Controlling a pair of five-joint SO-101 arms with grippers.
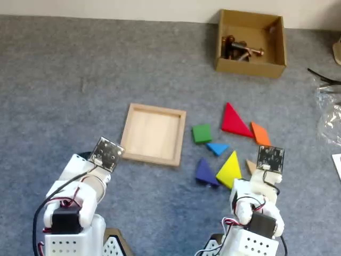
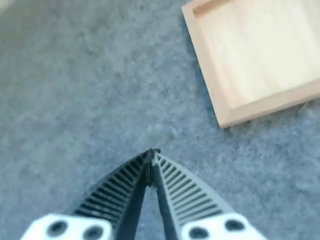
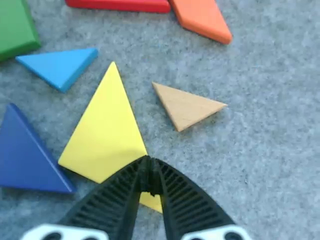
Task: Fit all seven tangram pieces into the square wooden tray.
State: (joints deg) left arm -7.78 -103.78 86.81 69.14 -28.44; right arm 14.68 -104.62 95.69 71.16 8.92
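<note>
Left gripper (image 2: 151, 160): jaws pressed together, tips meeting, over the grey carpet (image 2: 75, 90) just off the lower-left corner of the square wooden tray (image 1: 153, 133). The tray sits flat at frame centre in the high view, slightly rotated.

Right gripper (image 3: 149, 172): jaws also closed tight, gripping no piece. Its tips are over the near edge of the yellow triangle (image 3: 106, 135); I cannot tell whether they touch it. That arm is at lower right in the high view.

All seven pieces lie on the carpet right of the tray, outside it:
- The green square (image 1: 201, 133) is nearest the tray, just beside its right rim.
- The light blue triangle (image 1: 217, 148) is small and lies just below and right of the green square.
- The dark blue triangle (image 1: 204, 172) is below those, beside the yellow triangle on its left.
- The plain wood triangle (image 3: 186, 106) is small and lies near the yellow triangle's right side, not touching it.
- The red triangle (image 1: 233, 121) is large and sits at the top of the cluster.
- The orange parallelogram (image 1: 260, 133) is just right of the red triangle, corners nearly meeting.

A cardboard box (image 1: 248, 66) at upper right holds some copper-coloured metal parts (image 1: 238, 49).
</note>
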